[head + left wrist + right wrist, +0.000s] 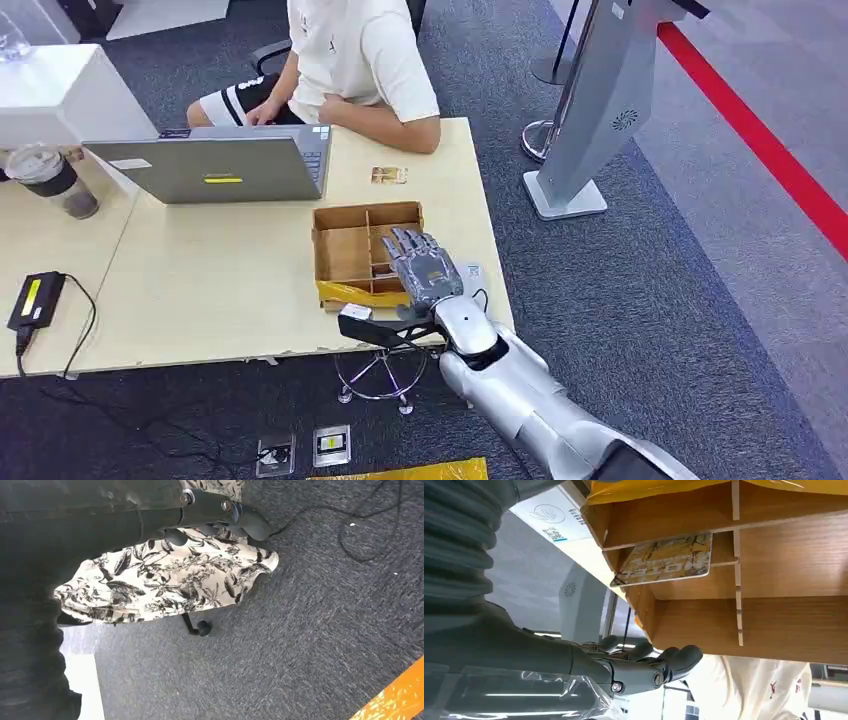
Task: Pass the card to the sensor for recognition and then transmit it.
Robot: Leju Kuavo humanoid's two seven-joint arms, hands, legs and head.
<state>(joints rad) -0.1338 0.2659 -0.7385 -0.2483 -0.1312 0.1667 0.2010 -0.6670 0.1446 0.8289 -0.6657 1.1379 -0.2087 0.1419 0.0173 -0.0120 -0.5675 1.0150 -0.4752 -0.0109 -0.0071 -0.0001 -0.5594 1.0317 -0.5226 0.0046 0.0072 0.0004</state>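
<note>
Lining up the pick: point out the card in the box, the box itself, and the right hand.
card point(666, 559): right wrist view, middle of its printed face.
wooden box point(345, 255): head view, bare floor of a left compartment.
right hand point(424, 268): head view, back of the hand.

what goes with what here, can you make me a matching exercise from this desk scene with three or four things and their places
Things:
1. laptop
2. wooden box
3. coffee cup
4. loose card

Places:
A. under the right hand
B. table's far-left edge
C. flat on the table near the person's arm
D. in front of the seated person, lid raised

Pairs: 1-D, 2-A, 3-B, 4-C
</note>
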